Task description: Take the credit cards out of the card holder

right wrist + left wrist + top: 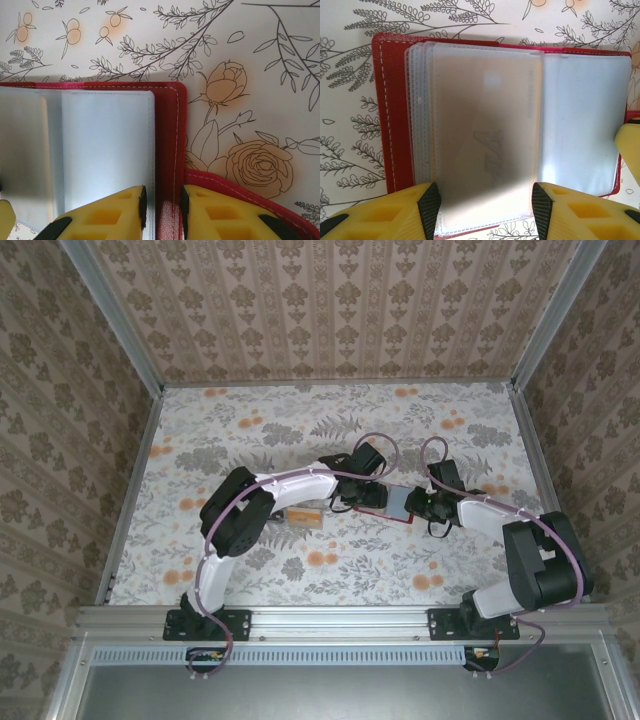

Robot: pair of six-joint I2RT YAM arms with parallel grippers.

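Sleeve [487, 125] veils card [490, 155]; orange item [305, 518] lies nr holder [382, 511].

Card holder [385, 504] on table [250, 430], credit card [485, 145] inside it

The white left arm [290, 483] and white right arm [482, 516] bend inward. The left yellow-fingered gripper [485, 207] is spread wide. The right yellow-fingered gripper [162, 210] pinches the red stitched card holder [168, 130].

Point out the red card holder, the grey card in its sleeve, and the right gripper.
red card holder [392, 115]: left wrist view, on its stitched cover.
grey card [485, 135]: left wrist view, on its middle, behind the frosted sleeve.
right gripper [163, 207]: right wrist view, midway between its fingertips.
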